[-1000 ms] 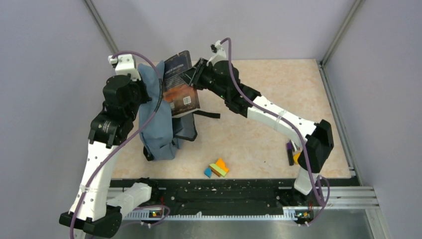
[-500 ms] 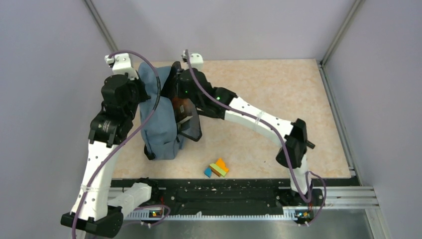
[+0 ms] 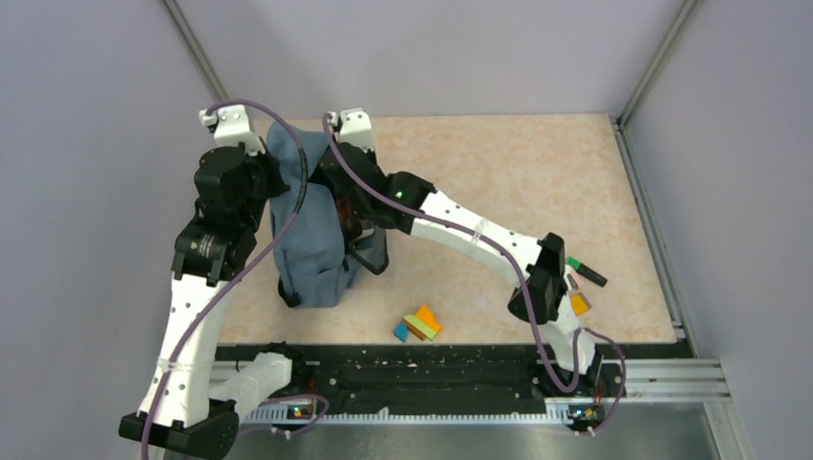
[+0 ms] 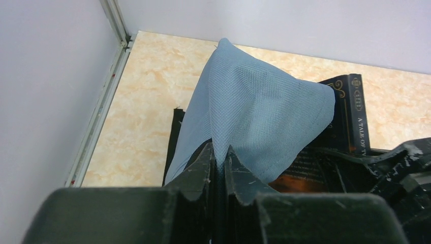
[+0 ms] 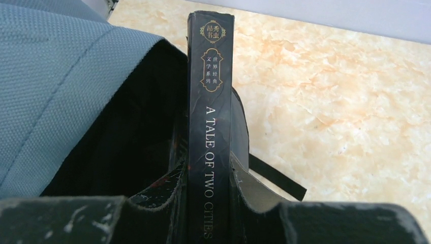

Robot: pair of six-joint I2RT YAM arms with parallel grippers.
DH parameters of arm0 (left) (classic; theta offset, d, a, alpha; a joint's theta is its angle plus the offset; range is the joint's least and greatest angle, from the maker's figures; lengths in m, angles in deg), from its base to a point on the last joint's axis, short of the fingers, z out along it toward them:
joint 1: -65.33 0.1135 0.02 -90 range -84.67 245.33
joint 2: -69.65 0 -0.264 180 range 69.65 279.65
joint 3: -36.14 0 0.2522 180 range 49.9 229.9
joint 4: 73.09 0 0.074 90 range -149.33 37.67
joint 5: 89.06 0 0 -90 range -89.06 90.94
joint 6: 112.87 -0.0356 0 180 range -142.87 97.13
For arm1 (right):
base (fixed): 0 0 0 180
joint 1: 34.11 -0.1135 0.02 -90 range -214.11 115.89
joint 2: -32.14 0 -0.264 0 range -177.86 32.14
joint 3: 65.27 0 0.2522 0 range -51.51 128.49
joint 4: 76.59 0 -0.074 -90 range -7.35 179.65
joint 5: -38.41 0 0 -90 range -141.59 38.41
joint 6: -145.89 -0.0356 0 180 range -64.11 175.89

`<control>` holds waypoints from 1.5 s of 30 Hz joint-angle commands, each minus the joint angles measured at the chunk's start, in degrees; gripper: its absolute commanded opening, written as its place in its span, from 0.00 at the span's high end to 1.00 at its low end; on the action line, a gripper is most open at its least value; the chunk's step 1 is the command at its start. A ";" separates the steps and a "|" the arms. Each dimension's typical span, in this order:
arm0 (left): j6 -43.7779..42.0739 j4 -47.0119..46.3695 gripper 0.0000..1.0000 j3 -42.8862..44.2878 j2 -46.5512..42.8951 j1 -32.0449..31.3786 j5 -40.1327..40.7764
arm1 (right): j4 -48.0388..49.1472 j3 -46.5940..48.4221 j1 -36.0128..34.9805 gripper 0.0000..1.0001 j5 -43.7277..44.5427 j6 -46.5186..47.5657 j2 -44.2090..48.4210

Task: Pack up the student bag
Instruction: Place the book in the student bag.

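the soft slate-blue fabric student bag [image 3: 309, 240] stands on its base at the far left of the worktop [image 3: 518, 172], between my two arms. it is a limp woven thing with no frame of its own. i judge it would slump and fold its mouth shut the moment nothing holds it up, so the place to hold it is where i have it: a pinched fold of the upper rim, beside the opening. light enough to lift by cloth alone, i would say, but it will stretch and swing rather than follow stiffly. the weave looks coarse and grippy, not slippery. its mouth gapes toward the right, showing dark lining, and a black strap trails out flat on the beige marbled surface. my left fingers [image 4: 201, 168] are squeezed almost together on that peak of blue fabric, tenting it upward. my right fingers [image 5: 157, 201] are clamped narrow on a black paperback book [image 5: 211, 127], spine up, titled a tale of two cities, its lower end at the dark opening, partly inside as far as i can tell. nearer my bases lie a few small coloured blocks [image 3: 417, 324], and off to the right a green-capped marker [image 3: 587, 272].
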 commanded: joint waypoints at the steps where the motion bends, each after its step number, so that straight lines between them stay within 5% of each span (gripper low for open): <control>1: 0.61 -3.50 0.97 -0.69 -1.49 0.85 -1.03 | 2.67 0.71 0.23 1.00 -1.16 -1.99 0.93; 4: 0.57 -3.51 0.97 -0.91 -1.26 1.00 -0.97 | 3.82 0.94 0.26 1.00 -3.85 -3.84 -1.59; 7: 0.44 -3.64 0.97 -1.09 -1.17 1.20 -0.76 | 5.33 1.00 0.43 0.83 -6.39 -4.10 -1.81; 9: 0.19 -4.04 0.97 -1.60 -1.28 1.33 -0.55 | 6.34 0.18 0.73 0.53 -7.99 -4.36 -0.50; 13: -0.34 -5.35 0.97 -3.13 -1.89 1.77 -0.26 | 10.09 -5.83 0.95 0.27 -10.05 -4.30 5.42; 19: -0.74 -5.97 0.97 -4.59 -1.91 2.41 0.18 | 14.08 -13.98 1.13 0.09 -11.17 -1.51 14.90; 24: -0.49 -6.00 0.97 -4.96 -1.69 3.19 -0.18 | 12.85 -18.01 3.38 0.08 -13.64 -1.22 18.69; 30: -0.48 -6.32 0.97 -5.16 -1.78 3.81 -0.48 | 15.90 -24.25 6.96 0.12 -28.08 -5.99 19.35; 36: -0.22 -6.69 0.98 -5.37 -1.74 4.10 -1.70 | 12.64 -20.59 6.97 0.15 -34.61 -6.69 12.97; 38: -0.22 -6.92 0.98 -5.63 -1.90 4.18 -1.94 | 11.64 -18.40 6.92 0.33 -37.06 -6.78 10.37; 41: -0.30 -7.29 0.98 -5.87 -2.26 4.19 -2.33 | 13.69 -16.24 6.98 0.86 -44.89 -8.53 8.64; 43: -0.22 -7.59 0.98 -6.04 -2.41 4.28 -2.32 | 17.35 -16.40 6.94 1.00 -50.55 -11.31 8.94; 45: -0.22 -7.64 0.98 -6.10 -2.36 4.36 -2.49 | 21.44 -17.19 6.84 1.00 -55.24 -13.92 9.76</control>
